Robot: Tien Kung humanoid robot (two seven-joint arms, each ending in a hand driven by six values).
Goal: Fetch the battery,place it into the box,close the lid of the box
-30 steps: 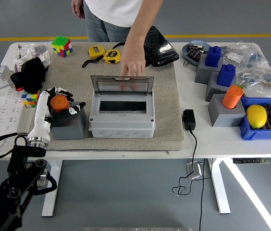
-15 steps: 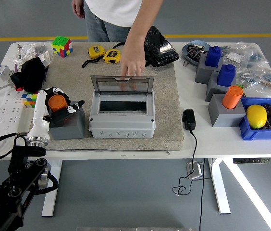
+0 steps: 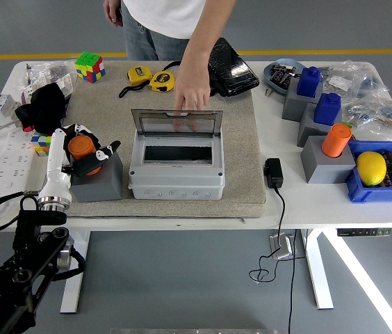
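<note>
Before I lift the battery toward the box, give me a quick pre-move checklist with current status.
1. Left hand closed around orange battery: ok, fingers wrap it.
2. Battery free of its grey holder: cannot tell.
3. Box lid open: ok, standing upright.
4. Path over box clear: not ok, a person's hand holds the lid's top edge.
5. Right hand: not in view.

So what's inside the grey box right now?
The grey box stands open, its clear lid raised. Only a dark rectangular opening shows, with no battery visible inside; the deeper interior is hidden by the front panel.
</note>
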